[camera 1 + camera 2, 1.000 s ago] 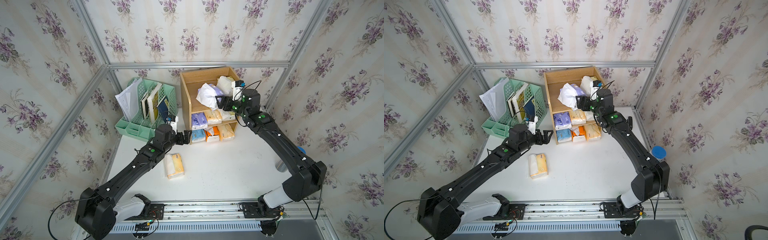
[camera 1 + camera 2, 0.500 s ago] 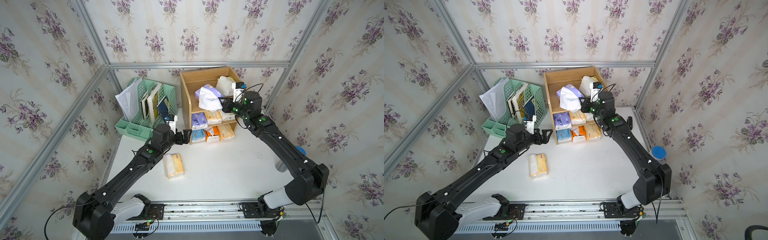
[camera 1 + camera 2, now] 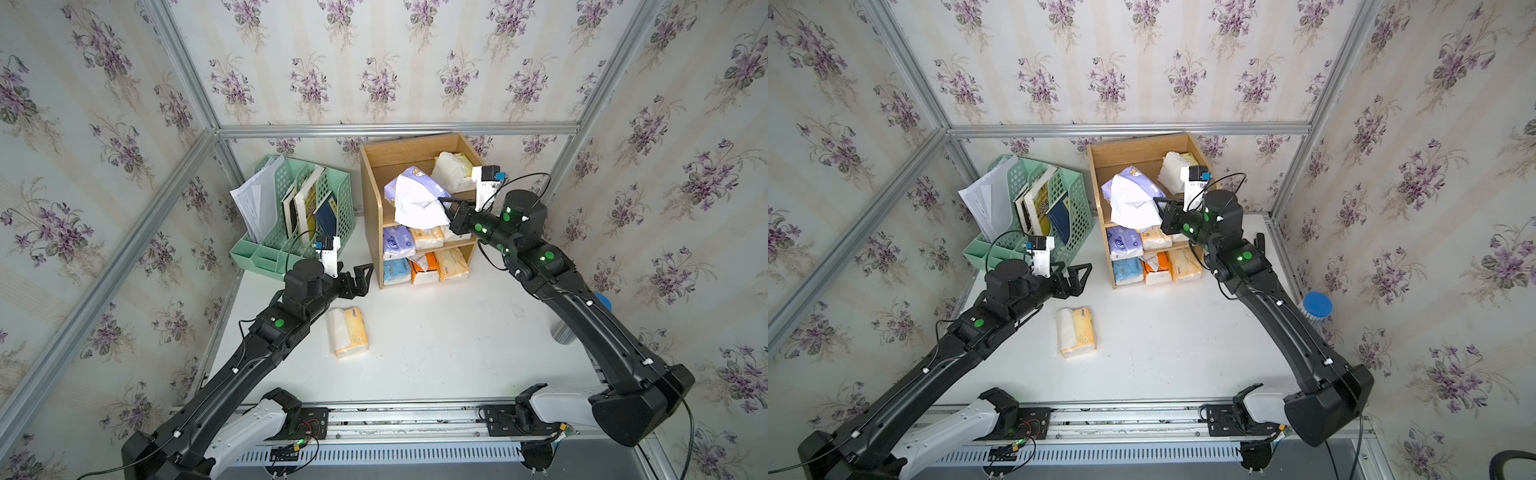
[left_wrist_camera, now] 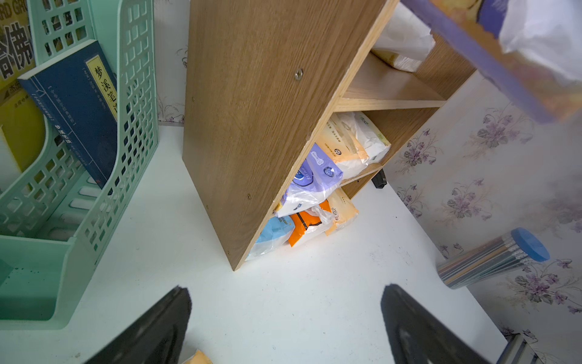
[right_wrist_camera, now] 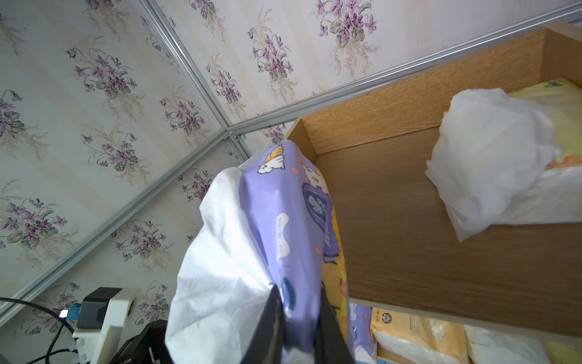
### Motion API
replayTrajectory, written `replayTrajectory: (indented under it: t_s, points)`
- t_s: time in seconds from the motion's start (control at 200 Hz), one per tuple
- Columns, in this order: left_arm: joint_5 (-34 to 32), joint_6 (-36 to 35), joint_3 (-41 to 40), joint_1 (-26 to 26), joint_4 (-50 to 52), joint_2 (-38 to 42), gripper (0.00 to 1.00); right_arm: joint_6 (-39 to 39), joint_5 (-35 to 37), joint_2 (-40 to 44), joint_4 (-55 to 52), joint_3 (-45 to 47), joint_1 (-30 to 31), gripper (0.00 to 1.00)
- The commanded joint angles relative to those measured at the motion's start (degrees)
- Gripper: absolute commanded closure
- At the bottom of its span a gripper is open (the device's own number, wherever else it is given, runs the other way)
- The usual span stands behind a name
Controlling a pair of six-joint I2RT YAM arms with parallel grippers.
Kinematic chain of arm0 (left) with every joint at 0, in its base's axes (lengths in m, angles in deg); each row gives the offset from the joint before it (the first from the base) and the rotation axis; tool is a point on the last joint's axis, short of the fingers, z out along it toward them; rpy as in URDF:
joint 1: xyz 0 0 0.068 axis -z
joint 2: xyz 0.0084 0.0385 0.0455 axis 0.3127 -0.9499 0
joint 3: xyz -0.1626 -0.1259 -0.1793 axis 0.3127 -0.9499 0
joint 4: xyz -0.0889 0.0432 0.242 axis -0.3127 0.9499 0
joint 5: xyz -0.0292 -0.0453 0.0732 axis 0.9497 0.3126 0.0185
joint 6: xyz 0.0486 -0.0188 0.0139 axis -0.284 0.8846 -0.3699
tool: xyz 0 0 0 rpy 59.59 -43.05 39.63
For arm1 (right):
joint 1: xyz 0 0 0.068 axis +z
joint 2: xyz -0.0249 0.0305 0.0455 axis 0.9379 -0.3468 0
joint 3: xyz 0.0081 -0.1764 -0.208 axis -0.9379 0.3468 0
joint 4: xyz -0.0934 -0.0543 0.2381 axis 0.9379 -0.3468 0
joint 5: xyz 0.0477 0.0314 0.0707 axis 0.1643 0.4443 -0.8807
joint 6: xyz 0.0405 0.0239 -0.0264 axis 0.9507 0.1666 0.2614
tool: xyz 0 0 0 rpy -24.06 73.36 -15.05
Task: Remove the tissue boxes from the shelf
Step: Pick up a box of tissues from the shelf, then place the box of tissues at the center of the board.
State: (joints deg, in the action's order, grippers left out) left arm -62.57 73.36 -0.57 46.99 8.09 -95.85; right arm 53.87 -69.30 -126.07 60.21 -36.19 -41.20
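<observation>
Right pincer (image 5: 299, 293): squeezed tight on one end of the purple pack (image 5: 302, 220).
Purple pack: soft and shiny, with little white cartoon animals on it. A big white tissue hangs out. It is tilted at the front of the top tier.
Shelf (image 3: 372, 216): light-brown wood, three tiers.
Pale yellow pack (image 3: 451, 168): on the top tier, further back, with white tissue sticking out.
Bottom tier: blue pack (image 3: 395, 270) and orange pack (image 3: 432, 262), side by side.
Left pincer (image 3: 360, 280): spread wide, holding nothing, near the shelf's side.
Yellow pack (image 3: 349, 332): lies flat on the white surface (image 3: 436, 353).
</observation>
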Motion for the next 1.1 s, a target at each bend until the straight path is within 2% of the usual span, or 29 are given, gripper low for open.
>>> replayTrajectory:
  t_s: [0.0, 0.07, 0.09, 0.18, 0.435, 0.605, 0.824, 1.024, 1.099]
  points:
    - [0.6, 0.6, -0.5, 0.4, 1.2, 1.7, 0.01, 1.0, 1.9, 3.0, -0.1, 3.0, 1.4, 1.00]
    - [0.5, 0.9, -0.9, 0.7, 2.5, 3.4, 0.01, 1.7, 2.9, 6.1, 0.2, 6.5, 1.8, 1.00]
    - [0.4, 1.1, -1.2, 0.9, 2.8, 3.9, 0.01, 1.9, 3.1, 7.1, 0.3, 7.6, 4.2, 1.00]
    - [-0.5, 1.2, -2.9, 1.3, 4.2, 6.6, 0.01, 3.0, 4.4, 11.4, 0.6, 12.8, 6.3, 1.00]
    - [-4.6, 2.8, -10.2, 1.5, 10.6, 16.2, 0.01, 7.7, 5.0, 23.5, 1.3, 30.6, 9.1, 1.00]
    - [-3.1, 6.7, -16.3, 1.7, 9.8, 19.6, 0.01, 14.2, 6.5, 28.5, 8.9, 45.9, 10.1, 1.00]
    - [-2.6, 9.8, -20.1, 2.6, 8.4, 18.0, 0.01, 23.1, 12.4, 27.5, 22.1, 61.0, 13.4, 1.00]
    - [-5.8, 9.8, -21.2, 3.0, 7.9, 15.3, 0.01, 27.8, 17.7, 23.8, 27.4, 65.2, 16.9, 1.00]
    - [-6.5, 10.2, -22.0, 2.9, 7.2, 14.6, 0.01, 28.0, 18.6, 21.8, 27.5, 65.2, 18.2, 0.92]
